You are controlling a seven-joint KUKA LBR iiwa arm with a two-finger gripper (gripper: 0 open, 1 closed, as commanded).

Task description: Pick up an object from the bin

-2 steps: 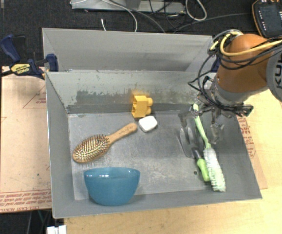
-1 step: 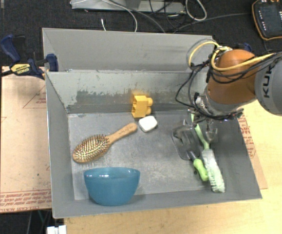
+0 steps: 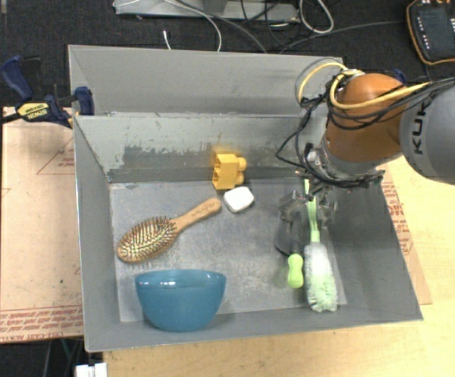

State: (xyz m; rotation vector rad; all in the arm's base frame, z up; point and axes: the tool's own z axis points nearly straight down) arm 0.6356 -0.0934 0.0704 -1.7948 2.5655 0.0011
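My gripper [image 3: 315, 197] hangs low over the right part of the bin, below the arm's orange cover. Right under it lies a dish brush [image 3: 318, 277] with a green handle and white bristles. The handle's upper end runs up beneath the gripper, and the bristle head points toward the bin's near wall. The small green handle end of a separate dark tool sticks out to the left of the bristles.
A yellow plastic block [image 3: 226, 170] and a white oval piece [image 3: 239, 200] lie near the back wall. A wooden hairbrush [image 3: 163, 231] rests left of centre, and a blue bowl [image 3: 181, 297] stands at the near left. The arm reaches in from the right.
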